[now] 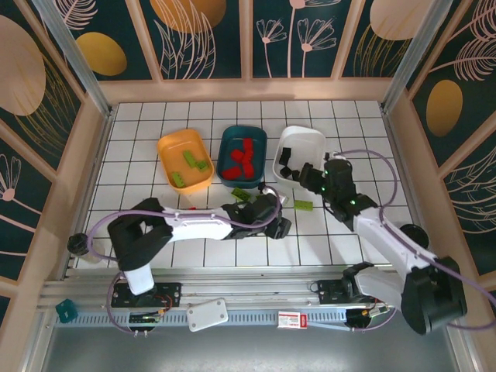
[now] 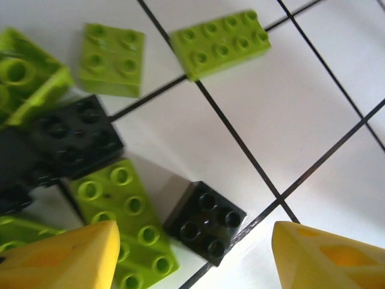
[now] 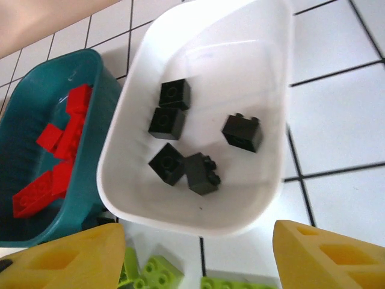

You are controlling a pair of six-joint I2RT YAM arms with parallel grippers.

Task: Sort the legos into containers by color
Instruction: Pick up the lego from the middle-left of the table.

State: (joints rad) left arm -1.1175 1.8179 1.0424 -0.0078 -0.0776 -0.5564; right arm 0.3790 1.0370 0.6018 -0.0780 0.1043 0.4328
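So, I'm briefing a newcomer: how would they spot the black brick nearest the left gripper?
In front of the teal tray, loose bricks cluster under the left gripper. It is the four-stud black brick lying singly beside a long lime brick; the other black ones bunch together.

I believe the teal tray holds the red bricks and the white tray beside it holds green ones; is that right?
Not quite. The white tray holds black bricks, not green ones, as the right wrist view shows. The teal tray beside it does hold the red bricks.
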